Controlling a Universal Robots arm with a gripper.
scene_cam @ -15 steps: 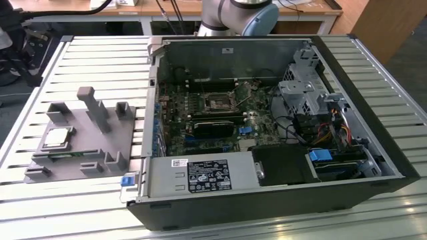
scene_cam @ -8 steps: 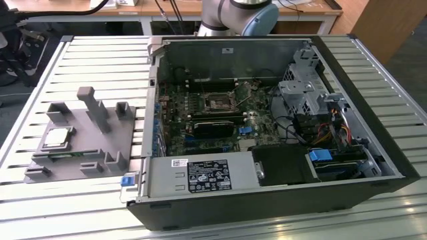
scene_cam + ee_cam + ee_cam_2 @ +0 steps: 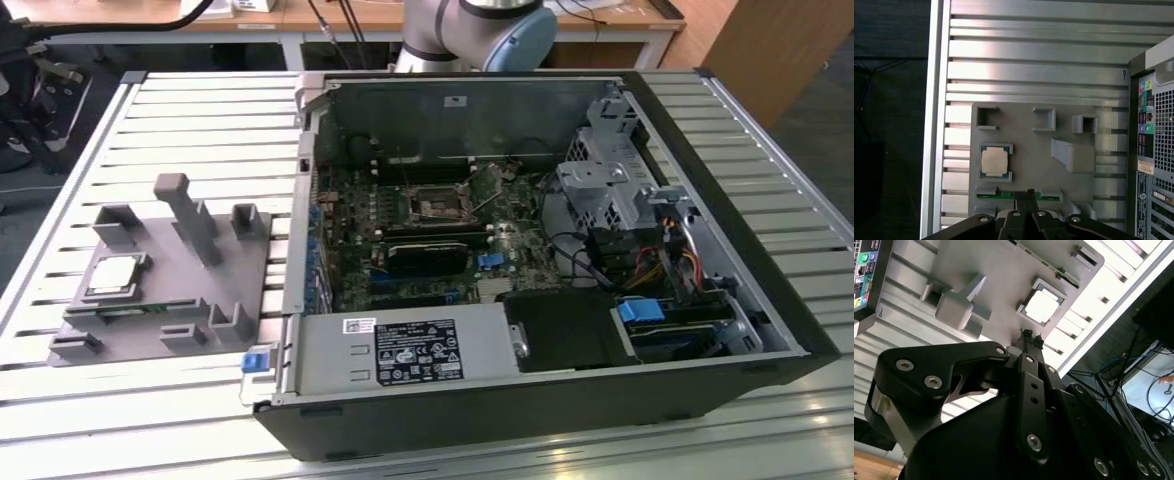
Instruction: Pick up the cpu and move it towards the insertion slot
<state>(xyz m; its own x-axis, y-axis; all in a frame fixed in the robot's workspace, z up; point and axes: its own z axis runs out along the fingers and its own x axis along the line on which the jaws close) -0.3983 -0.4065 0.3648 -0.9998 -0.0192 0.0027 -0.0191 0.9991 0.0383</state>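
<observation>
The cpu (image 3: 114, 275), a small square chip with a silvery top, lies flat in a pocket of the grey plastic fixture (image 3: 187, 285) at the exterior view's left. Both wrist views look down on the cpu (image 3: 994, 161) (image 3: 1042, 306) from well above. My gripper (image 3: 1028, 193) (image 3: 1031, 335) hangs over the fixture (image 3: 1024, 150) with its thin fingers pressed together and nothing between them, off to one side of the chip. The insertion slot (image 3: 438, 205), a square socket with a shiny frame, sits on the motherboard inside the open computer case (image 3: 747, 290).
A thin green memory stick (image 3: 1019, 195) lies in the fixture beside the cpu. Upright grey posts (image 3: 187, 220) rise from the fixture. The slatted aluminium table (image 3: 187, 130) carries everything. A power supply (image 3: 400, 352), drive cage (image 3: 601, 195) and cables (image 3: 654, 260) crowd the case.
</observation>
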